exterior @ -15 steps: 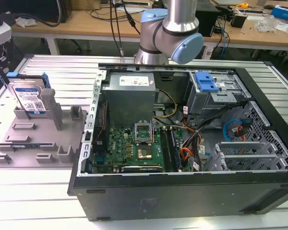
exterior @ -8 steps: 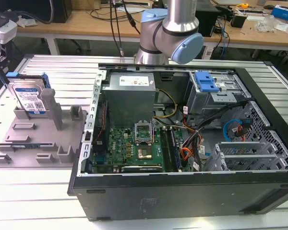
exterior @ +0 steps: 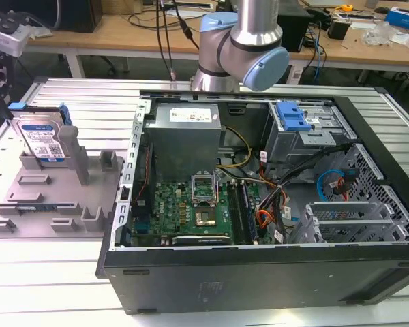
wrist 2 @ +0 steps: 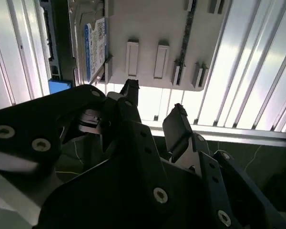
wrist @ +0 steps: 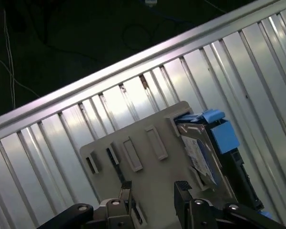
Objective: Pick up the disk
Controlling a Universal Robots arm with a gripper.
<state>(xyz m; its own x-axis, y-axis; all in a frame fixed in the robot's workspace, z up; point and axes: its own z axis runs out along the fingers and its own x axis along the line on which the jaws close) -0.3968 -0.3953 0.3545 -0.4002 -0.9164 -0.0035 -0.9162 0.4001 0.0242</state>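
Silver metal with a white-and-blue label, the disk (exterior: 43,139) is seen standing on edge in a slot of the grey fixture (exterior: 54,201), at the fixture's far corner toward the exterior view's left and apart from the open computer case (exterior: 259,272) that sits just beside the fixture on the ribbed table (exterior: 54,293). In the first wrist view the gripper (wrist: 153,188) is held above the fixture with its jaws released: a clear gap is kept between the two fingers (wrist 2: 178,117) and nothing is grasped or touched. The disk is not bracketed by that gap. It lies off to one side, beyond the outer face of one finger, with the fixture's empty slots under the gap itself. The disk is presented to the wrist cameras obliquely, so that its label face and blue parts of its bracket are shown. Its long axis is judged to run roughly crosswise to the line joining the fingertips, though skewed somewhat, so the opening is taken to be turned more or less across the disk's thin dimension. A sideways offset toward the disk, with some height above it, is therefore judged to be the relation that matters here.
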